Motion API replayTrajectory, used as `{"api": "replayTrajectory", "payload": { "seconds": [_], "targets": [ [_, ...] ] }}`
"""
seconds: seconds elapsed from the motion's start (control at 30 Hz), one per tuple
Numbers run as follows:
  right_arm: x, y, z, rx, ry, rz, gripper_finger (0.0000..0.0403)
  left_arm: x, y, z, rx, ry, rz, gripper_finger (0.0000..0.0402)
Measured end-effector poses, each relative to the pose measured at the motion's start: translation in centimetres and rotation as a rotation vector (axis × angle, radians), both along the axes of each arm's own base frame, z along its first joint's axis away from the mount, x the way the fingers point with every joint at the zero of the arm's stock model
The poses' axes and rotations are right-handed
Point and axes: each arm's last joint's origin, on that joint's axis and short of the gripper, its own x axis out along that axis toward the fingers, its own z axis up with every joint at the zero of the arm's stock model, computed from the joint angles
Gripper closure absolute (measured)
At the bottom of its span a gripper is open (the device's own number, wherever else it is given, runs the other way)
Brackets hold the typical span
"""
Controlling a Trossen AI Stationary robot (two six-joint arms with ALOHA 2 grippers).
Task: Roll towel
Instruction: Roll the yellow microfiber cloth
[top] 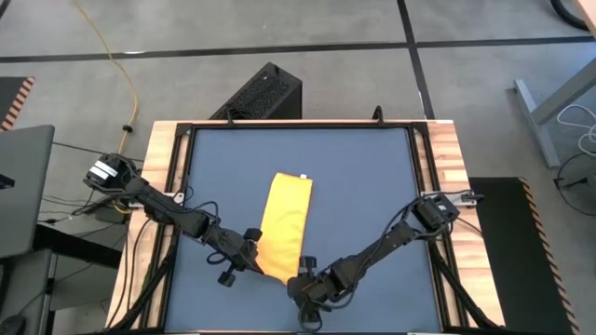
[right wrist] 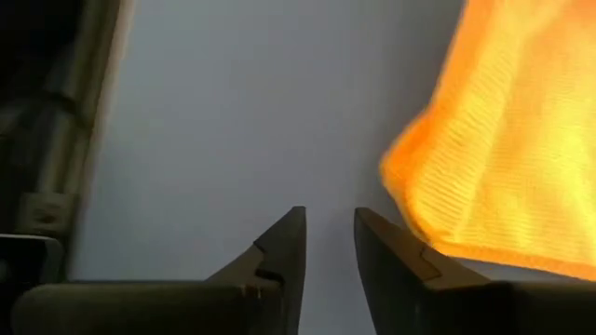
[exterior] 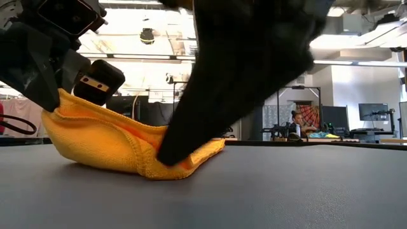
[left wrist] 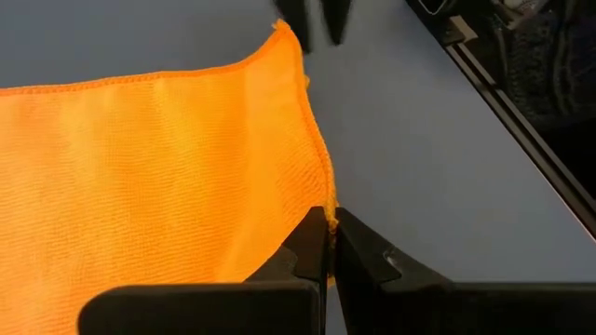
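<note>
In the low view, a dark arm [exterior: 248,70] close to the lens blocks the middle of the towel [exterior: 108,143], and we can see only one set of fingers clearly there. From above, the towel's near end [top: 270,265] slips under the two grippers, so we cannot make out how it is held. The left wrist view cuts the cloth [left wrist: 140,186] off at its edges. In the right wrist view, the cloth [right wrist: 503,158] is blurred and runs out of frame.
</note>
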Motion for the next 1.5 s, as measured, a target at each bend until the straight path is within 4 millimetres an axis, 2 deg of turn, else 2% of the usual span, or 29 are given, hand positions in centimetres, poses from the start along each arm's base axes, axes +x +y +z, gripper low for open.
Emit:
{"api": "replayTrajectory", "payload": {
  "seconds": [0.4,0.77,1.13,1.5],
  "targets": [
    [1.3,-1.5,0.4,-0.045,-0.06,0.005,0.0284,0.0,0.0,0.0,0.002,0.003,-0.001,0.0401],
    [0.5,-0.1,0.4,-0.029,-0.055,0.038,0.0285,0.0,0.0,0.0,0.003,0.003,-0.002,0.0401],
    [1.8,-1.4,-1.8,-0.027,-0.029,0.026,0.0285,0.0,0.0,0.0,0.001,0.005,-0.002,0.0401],
    [1.9,-1.3,-0.8,-0.077,0.008,0.019,0.0285,0.0,0.0,0.0,0.007,0.004,-0.005,0.0401]
  ]
}}
